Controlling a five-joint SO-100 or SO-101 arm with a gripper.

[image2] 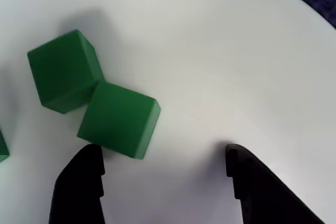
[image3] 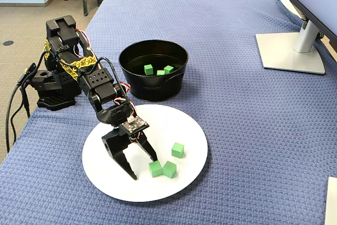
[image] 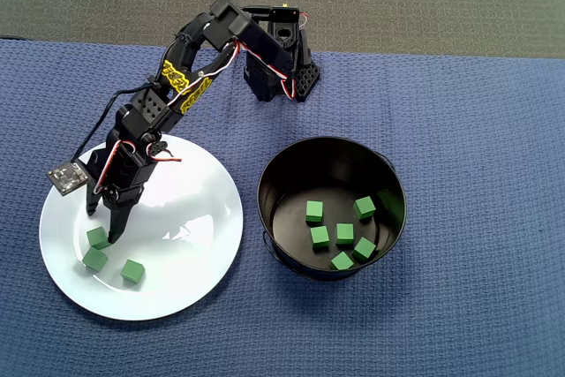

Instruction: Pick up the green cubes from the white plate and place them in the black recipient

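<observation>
Three green cubes lie on the white plate point(image: 194, 200): two touching ones point(image: 98, 237) point(image: 94, 259) and one apart point(image: 132, 271). My gripper point(image: 103, 222) is open and empty, low over the plate, just short of the touching pair. In the wrist view the gripper point(image2: 160, 153) has its left fingertip point(image2: 89, 153) at the near cube's point(image2: 119, 119) corner, with the second cube point(image2: 65, 69) behind it. The fixed view shows the gripper point(image3: 143, 167) beside these cubes point(image3: 155, 168). The black recipient point(image: 265, 192) stands right of the plate and holds several green cubes point(image: 344, 234).
The arm's base point(image: 278, 68) stands at the back of the blue cloth. In the fixed view a monitor stand point(image3: 292, 51) is at the far right, and the table's left edge runs close to the base point(image3: 50, 85).
</observation>
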